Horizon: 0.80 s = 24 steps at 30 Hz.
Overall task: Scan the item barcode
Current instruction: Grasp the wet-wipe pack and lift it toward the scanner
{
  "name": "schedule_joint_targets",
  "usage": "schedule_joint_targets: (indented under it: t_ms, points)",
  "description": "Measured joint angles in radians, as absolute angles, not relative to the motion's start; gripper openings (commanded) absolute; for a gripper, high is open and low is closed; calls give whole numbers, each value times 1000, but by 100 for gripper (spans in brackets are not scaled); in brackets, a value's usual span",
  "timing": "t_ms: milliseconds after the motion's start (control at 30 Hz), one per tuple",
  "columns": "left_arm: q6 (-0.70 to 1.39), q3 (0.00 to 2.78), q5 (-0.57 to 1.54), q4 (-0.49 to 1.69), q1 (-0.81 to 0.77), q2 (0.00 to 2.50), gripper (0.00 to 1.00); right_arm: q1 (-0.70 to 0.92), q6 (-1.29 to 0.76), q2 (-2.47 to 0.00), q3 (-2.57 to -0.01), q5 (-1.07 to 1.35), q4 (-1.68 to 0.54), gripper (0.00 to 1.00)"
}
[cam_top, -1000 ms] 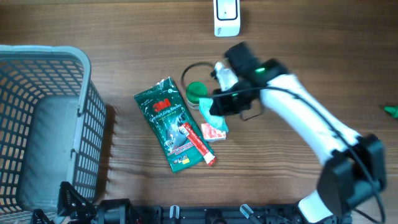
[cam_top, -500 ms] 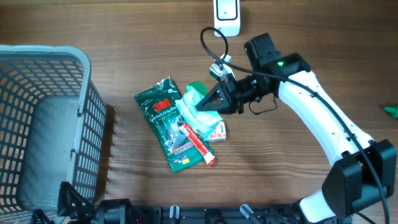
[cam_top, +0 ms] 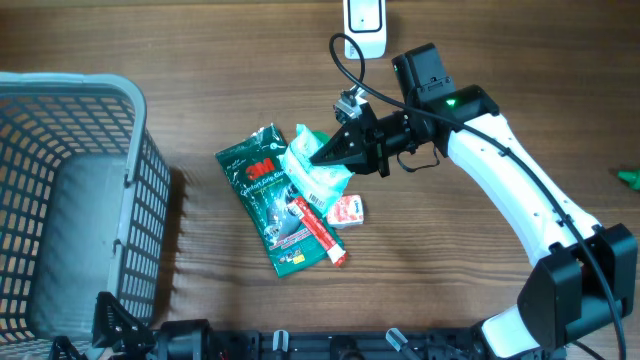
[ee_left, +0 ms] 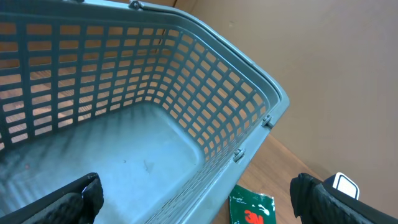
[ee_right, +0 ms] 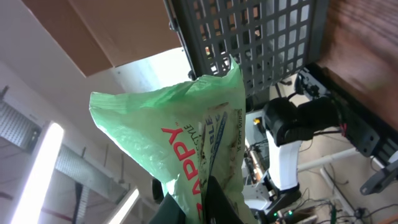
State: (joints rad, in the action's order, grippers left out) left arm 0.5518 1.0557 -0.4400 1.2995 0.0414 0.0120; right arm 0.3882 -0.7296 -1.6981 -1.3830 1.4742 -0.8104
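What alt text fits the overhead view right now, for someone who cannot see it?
The right gripper is shut on a pale green plastic packet over a dark green 3M pouch and a small red-and-white box on the wooden table. A grey mesh basket sits left, a white scanner at the top edge.

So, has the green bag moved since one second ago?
Yes. The green bag, held in the shut right gripper, has shifted left. It now overlaps the right edge of the 3M pack, which has stayed in place.
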Motion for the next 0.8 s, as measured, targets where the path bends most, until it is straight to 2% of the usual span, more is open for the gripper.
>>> schedule_joint_targets:
  t_ms: [233,800]
  points:
    - [552,1056,-440,1299,41,12,100,388,-728,-1698,-1383,1557,-833,4]
    - [552,1056,-440,1299,41,12,100,388,-701,-1698,-1383,1559,-905,4]
